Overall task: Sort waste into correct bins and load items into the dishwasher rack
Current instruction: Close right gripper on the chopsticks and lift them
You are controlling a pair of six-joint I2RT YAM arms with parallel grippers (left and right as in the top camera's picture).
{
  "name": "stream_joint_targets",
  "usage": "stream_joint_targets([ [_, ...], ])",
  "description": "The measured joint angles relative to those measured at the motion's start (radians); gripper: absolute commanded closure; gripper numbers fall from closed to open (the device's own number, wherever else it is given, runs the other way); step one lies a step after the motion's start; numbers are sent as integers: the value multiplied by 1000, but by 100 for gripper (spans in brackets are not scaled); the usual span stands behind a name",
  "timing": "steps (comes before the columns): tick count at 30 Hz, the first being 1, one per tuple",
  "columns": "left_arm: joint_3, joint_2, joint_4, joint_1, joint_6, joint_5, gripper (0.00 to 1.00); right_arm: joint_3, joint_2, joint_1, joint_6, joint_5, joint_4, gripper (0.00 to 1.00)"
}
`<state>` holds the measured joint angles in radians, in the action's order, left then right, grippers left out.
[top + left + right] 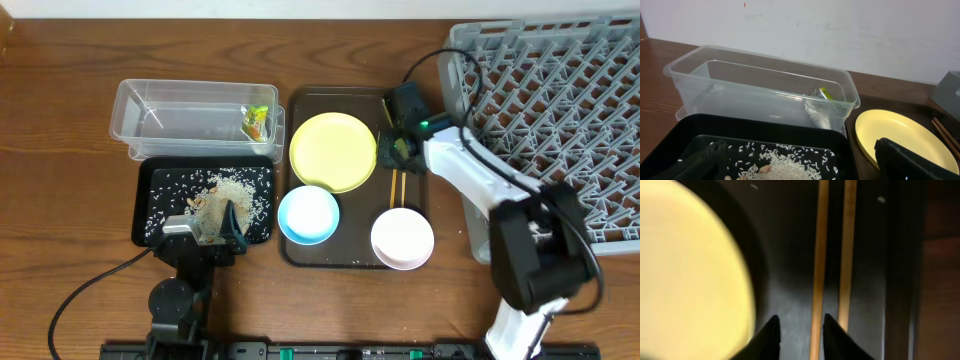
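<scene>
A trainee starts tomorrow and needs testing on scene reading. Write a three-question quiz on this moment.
1. True or false: the snack wrapper lies in the clear tub.
2. How many bowls share the brown serving tray with the yellow-green plate? A one, B two, C three.
3. Fill in: the closing right tool hangs over the ____.
Key: 1 true. 2 B: the light blue bowl and the white bowl. 3 chopsticks.
</scene>
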<state>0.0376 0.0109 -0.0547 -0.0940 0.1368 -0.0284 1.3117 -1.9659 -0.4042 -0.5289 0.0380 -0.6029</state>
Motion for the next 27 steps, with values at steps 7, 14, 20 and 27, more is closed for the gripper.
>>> stream_joint_targets([
  [7,0,0,0,0,0,0,5,0,-51,0,-12,31,13,97],
  [14,0,0,0,0,0,0,5,1,-46,0,-23,33,-3,99],
  [20,0,0,0,0,0,0,5,-7,47,3,27,18,-47,99],
  [27,0,0,0,0,0,0,5,-5,364,107,191,6,-85,99],
])
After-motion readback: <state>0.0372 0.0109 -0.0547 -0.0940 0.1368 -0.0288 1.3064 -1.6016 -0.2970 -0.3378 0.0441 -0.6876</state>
